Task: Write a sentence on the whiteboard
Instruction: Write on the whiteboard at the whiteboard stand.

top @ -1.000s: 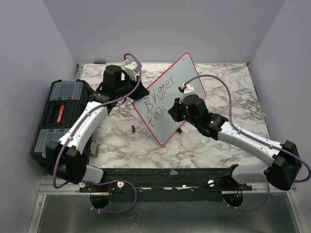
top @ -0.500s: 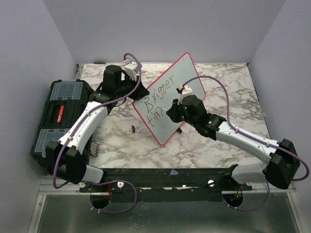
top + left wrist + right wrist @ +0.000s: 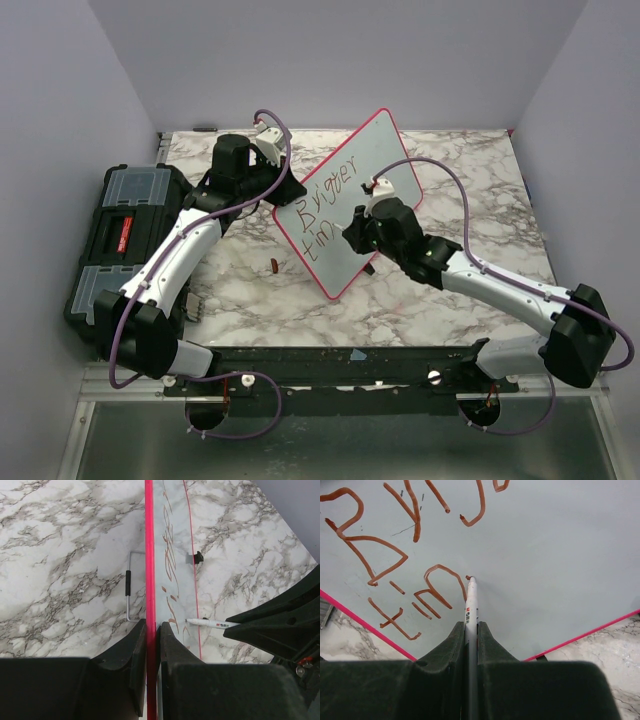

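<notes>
The whiteboard (image 3: 375,150), a pale grey-white rounded rectangle with a thin red-pink frame, stands on edge near the middle of the marble table (image 3: 460,170), turned diagonally. A black toolbox (image 3: 115,240) sits at the table's left side, apart from the board. The left gripper (image 3: 151,630) is closed on the board's frame edge. The right gripper (image 3: 471,630) is clamped around a white marker (image 3: 471,595). The sentence (image 3: 338,192), in reddish-brown handwriting, reads "Brigger" above "tim". The marker's tip touches the board just beside the "m".
</notes>
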`<state>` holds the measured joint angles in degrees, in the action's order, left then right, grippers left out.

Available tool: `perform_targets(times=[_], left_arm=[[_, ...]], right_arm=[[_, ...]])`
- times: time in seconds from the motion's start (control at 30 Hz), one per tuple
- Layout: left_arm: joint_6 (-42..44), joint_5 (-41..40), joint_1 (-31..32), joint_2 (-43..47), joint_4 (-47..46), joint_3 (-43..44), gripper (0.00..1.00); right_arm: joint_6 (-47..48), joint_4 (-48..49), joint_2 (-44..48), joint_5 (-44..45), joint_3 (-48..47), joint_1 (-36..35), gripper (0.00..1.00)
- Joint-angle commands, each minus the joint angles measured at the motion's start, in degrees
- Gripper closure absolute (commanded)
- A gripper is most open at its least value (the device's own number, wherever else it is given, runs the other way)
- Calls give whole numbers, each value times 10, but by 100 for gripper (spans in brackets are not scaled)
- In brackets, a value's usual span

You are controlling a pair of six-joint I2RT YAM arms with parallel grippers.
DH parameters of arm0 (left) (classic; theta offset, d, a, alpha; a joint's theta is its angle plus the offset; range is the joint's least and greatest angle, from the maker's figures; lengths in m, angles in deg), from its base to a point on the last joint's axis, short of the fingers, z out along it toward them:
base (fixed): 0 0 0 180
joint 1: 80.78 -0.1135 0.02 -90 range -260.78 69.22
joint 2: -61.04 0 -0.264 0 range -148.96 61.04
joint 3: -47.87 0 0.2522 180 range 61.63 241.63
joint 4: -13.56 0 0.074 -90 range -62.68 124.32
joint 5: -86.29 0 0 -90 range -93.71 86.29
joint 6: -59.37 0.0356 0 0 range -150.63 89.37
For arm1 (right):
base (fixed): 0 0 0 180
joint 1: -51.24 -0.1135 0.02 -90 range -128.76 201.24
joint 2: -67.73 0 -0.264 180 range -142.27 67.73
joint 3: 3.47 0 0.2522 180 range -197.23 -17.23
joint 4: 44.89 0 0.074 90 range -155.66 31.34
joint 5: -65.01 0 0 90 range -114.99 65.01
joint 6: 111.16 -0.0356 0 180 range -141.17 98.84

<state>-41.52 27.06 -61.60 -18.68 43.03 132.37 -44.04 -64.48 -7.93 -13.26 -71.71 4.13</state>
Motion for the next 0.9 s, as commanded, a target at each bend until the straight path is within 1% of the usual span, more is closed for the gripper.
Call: perform_targets(times=[0.0, 0.2, 0.37, 0.6, 0.87], left_arm=[[40, 9, 3, 9, -27, 6, 100], [40, 9, 3, 8, -23, 10, 100], [40, 9, 2, 7, -24, 11, 100], [40, 10, 3, 3, -21, 18, 100], [39, 11, 3, 1, -21, 21, 100]], right_arm=[[11, -4, -18, 43, -13, 7, 99], [26, -11, -27, 49, -41, 7, 99], [33, -8, -29, 21, -50, 7, 99], [38, -4, -25, -32, -39, 7, 99], [27, -2, -12, -64, -8, 7, 99]])
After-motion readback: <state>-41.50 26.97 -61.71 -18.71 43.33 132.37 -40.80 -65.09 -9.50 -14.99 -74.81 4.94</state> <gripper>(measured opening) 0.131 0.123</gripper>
